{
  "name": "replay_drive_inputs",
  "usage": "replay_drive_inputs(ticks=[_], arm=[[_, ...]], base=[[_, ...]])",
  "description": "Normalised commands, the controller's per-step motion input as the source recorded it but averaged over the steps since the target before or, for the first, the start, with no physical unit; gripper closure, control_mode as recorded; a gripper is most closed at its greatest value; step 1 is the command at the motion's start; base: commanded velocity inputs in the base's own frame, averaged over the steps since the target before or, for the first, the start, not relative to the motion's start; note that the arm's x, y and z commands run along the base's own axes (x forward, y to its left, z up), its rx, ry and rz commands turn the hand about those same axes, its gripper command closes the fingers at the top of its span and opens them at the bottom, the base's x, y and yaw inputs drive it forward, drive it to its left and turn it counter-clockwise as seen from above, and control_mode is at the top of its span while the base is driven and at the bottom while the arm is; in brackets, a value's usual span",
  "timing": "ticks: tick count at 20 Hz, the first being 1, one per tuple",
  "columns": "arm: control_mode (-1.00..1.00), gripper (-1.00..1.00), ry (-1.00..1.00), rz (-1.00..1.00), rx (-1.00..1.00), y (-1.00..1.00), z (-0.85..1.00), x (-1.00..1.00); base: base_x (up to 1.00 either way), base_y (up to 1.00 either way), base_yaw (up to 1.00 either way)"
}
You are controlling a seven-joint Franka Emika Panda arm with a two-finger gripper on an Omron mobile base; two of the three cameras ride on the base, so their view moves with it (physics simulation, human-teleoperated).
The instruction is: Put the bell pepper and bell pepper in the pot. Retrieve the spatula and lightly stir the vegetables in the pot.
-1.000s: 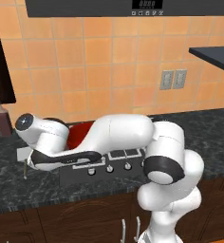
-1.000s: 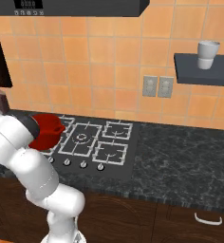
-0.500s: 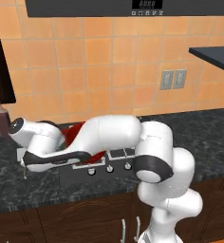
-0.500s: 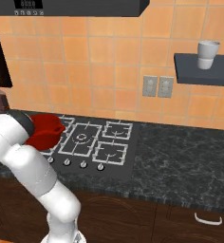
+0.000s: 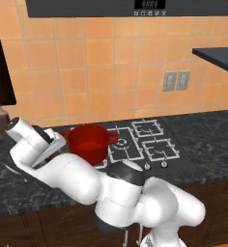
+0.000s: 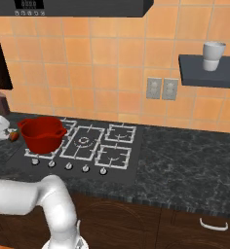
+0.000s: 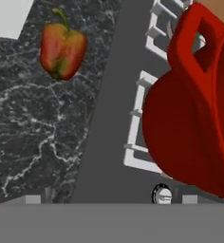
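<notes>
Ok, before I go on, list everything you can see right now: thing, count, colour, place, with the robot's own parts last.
pot: one, glossy red, on the front left burner of the stove
bell pepper: one, red-orange with green patches and a green stem, on the dark counter left of the stove, apart from the pot
stove: one, dark with pale grates and a row of knobs, set in the counter
counter: one, black marbled stone, below the orange tiled wall
bottles: two, one dark brown and one yellow-green, at the wall on the far left
cup: one, pale grey, on the dark wall shelf at right
wall outlets: two, grey, on the tiles behind the stove
gripper: one, open, empty, low beside the pot's left side
</notes>
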Motion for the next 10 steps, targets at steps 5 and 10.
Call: replay_drive_inputs(ticks=[5, 10], arm=[[-1.00, -1.00, 0.00, -0.15, 0.05, 0.10, -0.31, 0.39], [-1.00, -1.00, 0.00, -0.13, 0.01, 0.01, -0.23, 0.36]], base=[[0.00, 0.00, 0.00], [0.00, 0.00, 0.00]])
